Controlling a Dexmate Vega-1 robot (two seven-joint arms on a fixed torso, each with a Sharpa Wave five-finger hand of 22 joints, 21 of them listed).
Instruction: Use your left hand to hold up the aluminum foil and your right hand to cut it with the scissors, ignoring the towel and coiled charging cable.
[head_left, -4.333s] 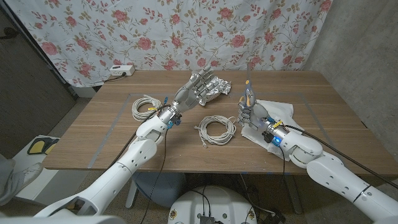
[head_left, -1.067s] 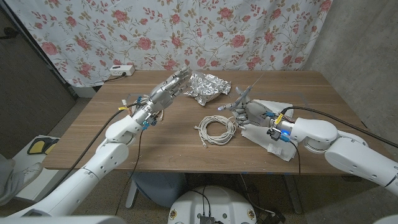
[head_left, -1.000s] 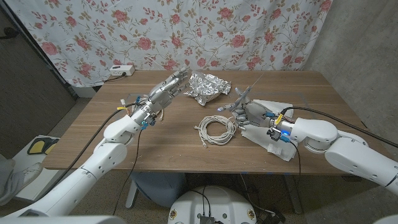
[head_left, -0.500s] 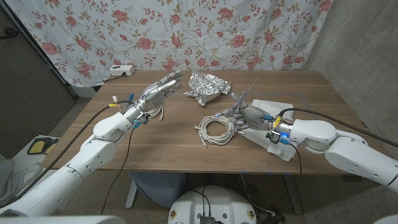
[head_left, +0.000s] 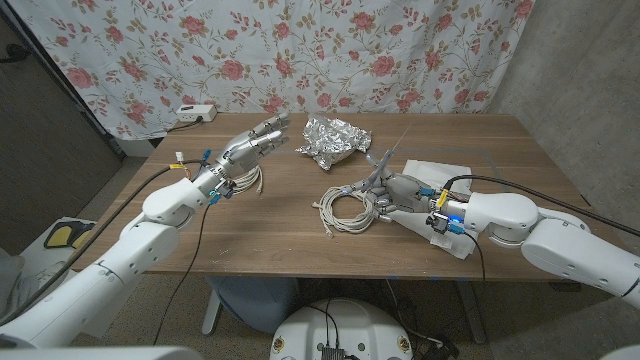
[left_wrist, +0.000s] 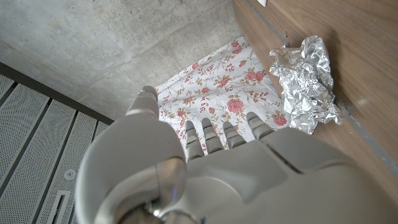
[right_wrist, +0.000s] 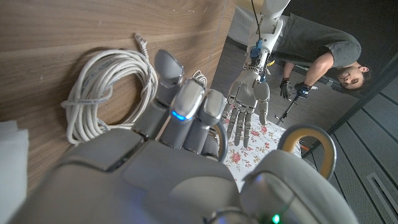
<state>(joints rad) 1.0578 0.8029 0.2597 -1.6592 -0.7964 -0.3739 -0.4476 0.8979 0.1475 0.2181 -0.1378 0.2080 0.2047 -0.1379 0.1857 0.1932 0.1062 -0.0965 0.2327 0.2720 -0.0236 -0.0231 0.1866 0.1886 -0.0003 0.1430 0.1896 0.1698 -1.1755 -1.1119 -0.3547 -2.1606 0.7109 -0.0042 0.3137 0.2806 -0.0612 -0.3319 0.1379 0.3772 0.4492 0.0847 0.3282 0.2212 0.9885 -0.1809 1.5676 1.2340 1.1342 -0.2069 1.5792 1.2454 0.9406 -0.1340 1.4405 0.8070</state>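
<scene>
The crumpled aluminum foil (head_left: 335, 137) (left_wrist: 308, 84) lies on the wooden table (head_left: 280, 225) at the back middle. Off to its left, my left hand (head_left: 245, 150) (left_wrist: 205, 168) hangs above the table with fingers spread and nothing in it; it is also seen in the right wrist view (right_wrist: 249, 102). My right hand (head_left: 398, 190) (right_wrist: 186, 143) grips the scissors (head_left: 380, 167), whose blades point up and back. That hand is over the table, between the coiled cable (head_left: 348, 207) (right_wrist: 109, 93) and the white towel (head_left: 447, 178).
A second coil of cable (head_left: 243, 180) lies under my left hand. A white power strip (head_left: 195, 113) sits at the table's back left corner before the floral curtain (head_left: 300, 50). A person (right_wrist: 323, 56) bends over in the right wrist view.
My left hand has left the foil and swung left, away from it, fingers spread. My right hand has risen a little and moved toward the coiled cable, the scissors leaning over.
</scene>
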